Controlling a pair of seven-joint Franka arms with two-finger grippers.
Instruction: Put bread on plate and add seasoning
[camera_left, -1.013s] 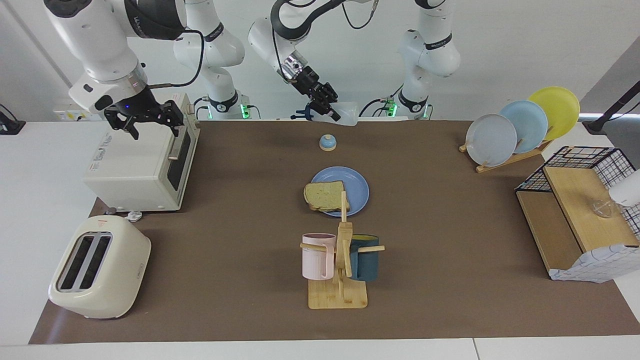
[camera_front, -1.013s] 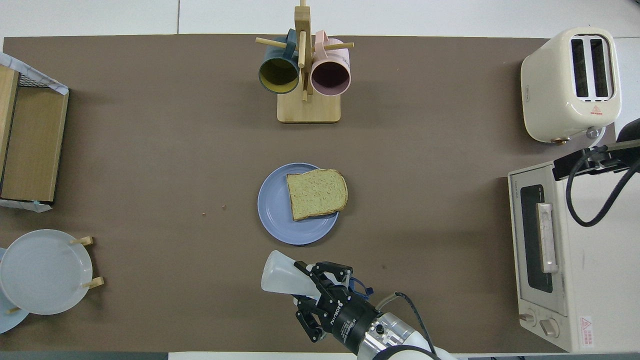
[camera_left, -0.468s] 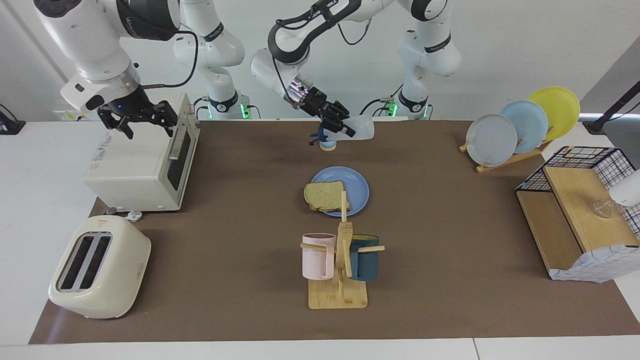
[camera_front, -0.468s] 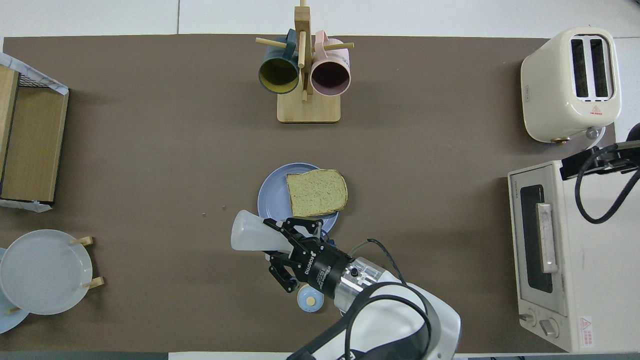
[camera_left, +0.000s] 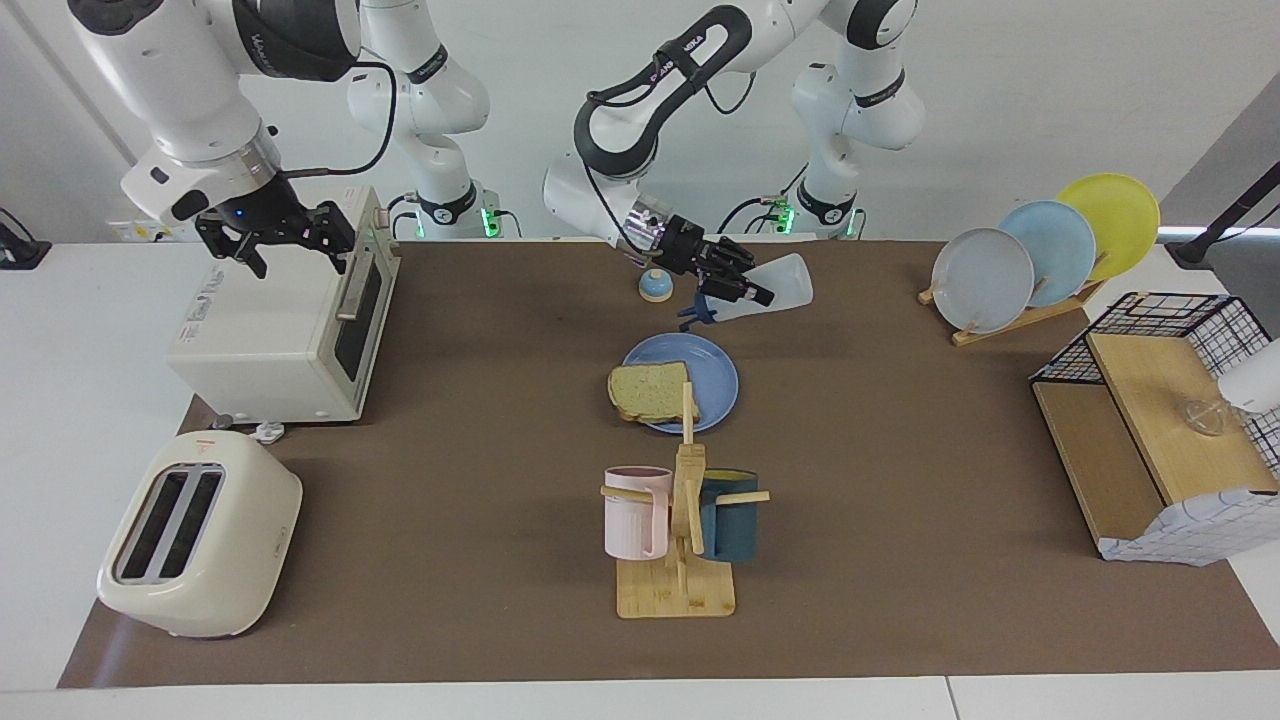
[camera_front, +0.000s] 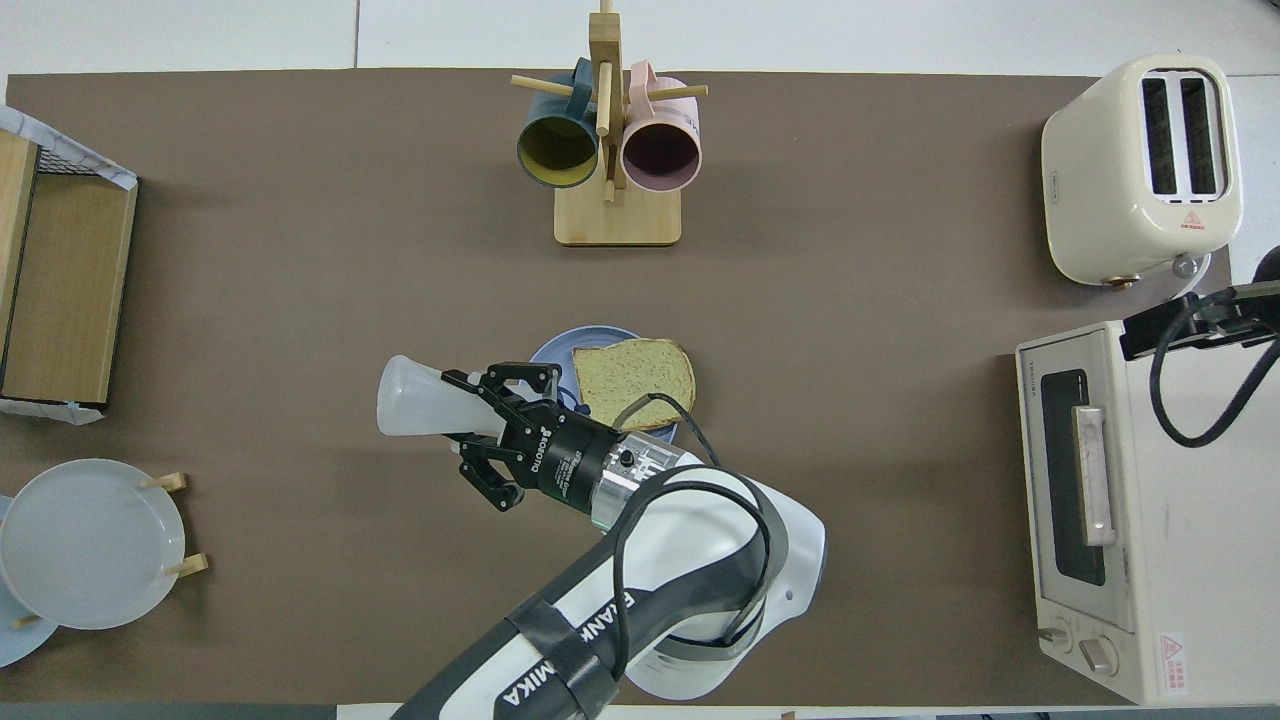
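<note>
With the left gripper (camera_left: 745, 293) pinching the seasoning (camera_left: 775, 285) near its neck, held the bottle tilted, dark cap lowest, over the rim of the plate (camera_left: 715, 385) at about one o'clock of the plate in the facing view. Found the right gripper (camera_left: 275, 238) waiting, fingers spread, over the toaster oven (camera_left: 280, 330) at ten o'clock. Found the bread (camera_left: 650, 392) lying on the plate, overhanging its rim at nine o'clock. Judged the main risk a miss: cap aimed at the bare rim, not the slice, so shaking from there would likely scatter seasoning onto plate or mat. Judged a second risk in the off-centre slice, easily nudged off the plate by a low pass. Could not tell whether the cap was open. Counted, largest first: one toaster oven, one toaster (camera_left: 200, 535) at eight o'clock, one wire basket (camera_left: 1150, 430), one rack of three upright plates (camera_left: 1040, 245), one mug stand (camera_left: 680, 560) at six o'clock with two mugs, one blue plate, one slice, one bottle, one bell (camera_left: 655, 286) at twelve o'clock.
</note>
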